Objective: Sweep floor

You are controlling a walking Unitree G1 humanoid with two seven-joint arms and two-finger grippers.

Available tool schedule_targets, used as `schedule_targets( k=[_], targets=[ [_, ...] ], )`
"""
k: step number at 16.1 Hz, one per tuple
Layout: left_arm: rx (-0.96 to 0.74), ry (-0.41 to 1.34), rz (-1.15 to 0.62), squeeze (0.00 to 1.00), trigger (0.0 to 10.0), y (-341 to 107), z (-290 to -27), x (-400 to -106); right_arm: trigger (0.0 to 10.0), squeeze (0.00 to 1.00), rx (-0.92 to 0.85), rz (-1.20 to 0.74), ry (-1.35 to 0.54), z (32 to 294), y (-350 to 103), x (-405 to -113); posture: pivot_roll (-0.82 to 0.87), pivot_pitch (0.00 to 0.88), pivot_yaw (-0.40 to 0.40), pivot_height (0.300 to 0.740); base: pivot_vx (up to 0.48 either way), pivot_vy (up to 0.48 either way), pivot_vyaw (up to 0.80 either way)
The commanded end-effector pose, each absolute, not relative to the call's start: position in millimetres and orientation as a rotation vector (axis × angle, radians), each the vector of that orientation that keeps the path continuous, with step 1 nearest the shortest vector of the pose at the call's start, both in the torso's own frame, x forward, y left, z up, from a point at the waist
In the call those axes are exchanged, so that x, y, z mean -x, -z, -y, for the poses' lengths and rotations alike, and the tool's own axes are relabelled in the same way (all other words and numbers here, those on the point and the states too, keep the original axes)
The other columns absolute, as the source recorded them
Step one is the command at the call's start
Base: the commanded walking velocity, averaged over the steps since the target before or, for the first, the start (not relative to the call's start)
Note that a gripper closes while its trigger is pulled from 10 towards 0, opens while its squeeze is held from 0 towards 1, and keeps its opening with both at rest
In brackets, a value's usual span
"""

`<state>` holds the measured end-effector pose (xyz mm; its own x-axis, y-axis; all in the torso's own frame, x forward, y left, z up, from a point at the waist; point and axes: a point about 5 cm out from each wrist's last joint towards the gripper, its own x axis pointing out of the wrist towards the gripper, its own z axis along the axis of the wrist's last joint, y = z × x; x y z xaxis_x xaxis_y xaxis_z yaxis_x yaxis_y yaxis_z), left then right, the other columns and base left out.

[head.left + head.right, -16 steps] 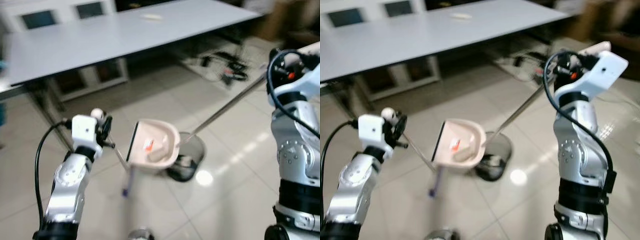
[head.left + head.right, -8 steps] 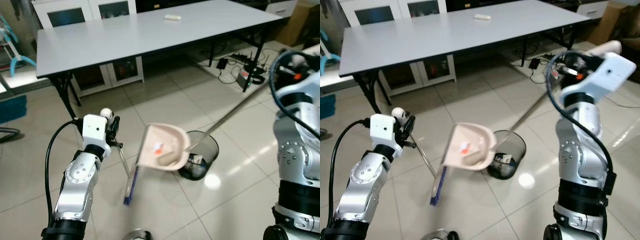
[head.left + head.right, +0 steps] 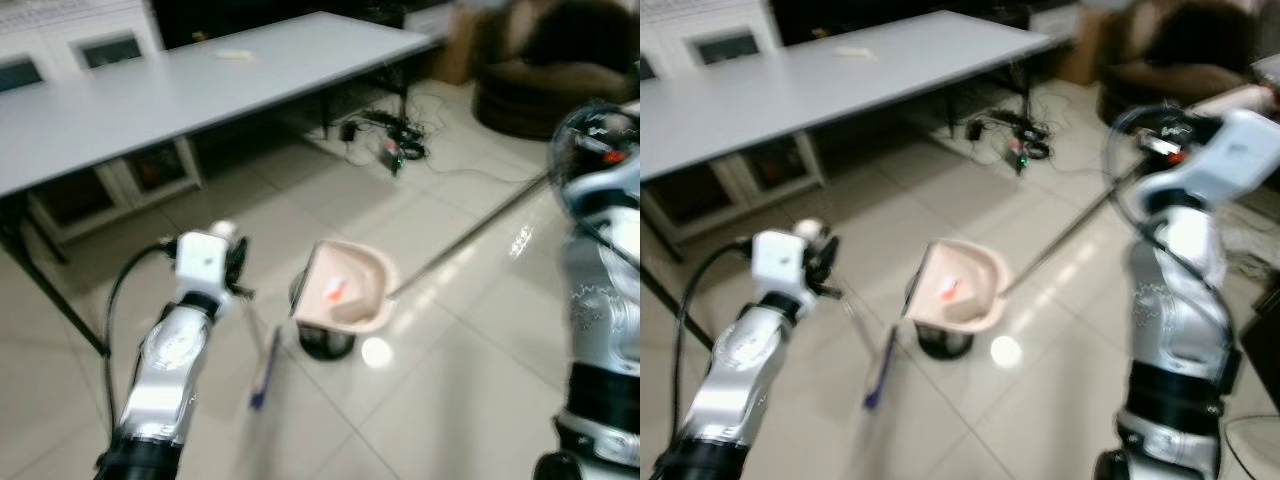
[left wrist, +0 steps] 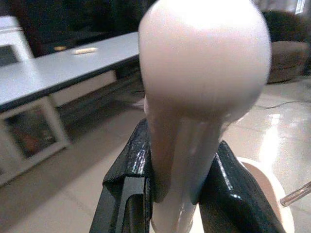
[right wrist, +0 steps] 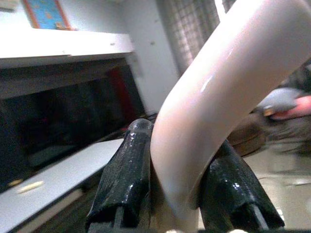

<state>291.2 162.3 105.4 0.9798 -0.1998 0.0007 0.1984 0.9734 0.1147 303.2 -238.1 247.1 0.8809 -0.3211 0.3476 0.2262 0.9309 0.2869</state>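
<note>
Left gripper (image 4: pixel 175 194) clamps the broom handle (image 4: pixel 194 97). Right gripper (image 5: pixel 177 194) clamps the dustpan handle (image 5: pixel 218 92), holding the dustpan (image 3: pixel 345 295) above a bin (image 3: pixel 318 340)

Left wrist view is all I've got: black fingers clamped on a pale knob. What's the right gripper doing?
Observer: The right gripper is shut on the dustpan handle, raised at the robot's right.
Operator: Where's the dustpan itself?
Observer: The dustpan hangs tilted over a dark bin on the tiled floor.
Operator: Anything in the pan?
Observer: A small orange-red scrap lies inside it.
Operator: And my knob is the broom?
Observer: Yes, the left gripper holds the broom handle; its blue head is beside the bin.
</note>
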Motion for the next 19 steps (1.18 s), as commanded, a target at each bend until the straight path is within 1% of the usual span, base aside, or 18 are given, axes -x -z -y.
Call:
schedule_targets(
  k=[1,15,18,19],
  targets=[
    [-0.14,0.161,0.021,0.0,10.0,-107.4,-174.0,-291.7,10.0,0.0,-0.26,0.436,0.232,224.8,-254.7,-306.1,-0.03,0.0,0.043,0.74,0.349,0.0,0.0],
    [-0.154,0.114,0.01,0.0,10.0,-104.8,-184.2,-294.0,10.0,0.0,-0.27,0.411,0.203,219.2,-248.3,-310.8,-0.02,0.0,0.035,0.74,0.343,0.0,0.0],
    [-0.15,0.116,-0.015,0.0,10.0,-101.3,-183.1,-294.2,10.0,0.0,-0.279,0.414,0.208,220.1,-248.0,-311.3,-0.02,0.0,0.037,0.74,0.0,0.0,0.0],
    [-0.155,0.125,-0.022,0.0,10.0,-100.2,-180.8,-293.6,10.0,0.0,-0.257,0.423,0.215,221.0,-249.3,-312.1,-0.02,0.0,0.039,0.74,0.0,0.0,0.0]
  ],
)
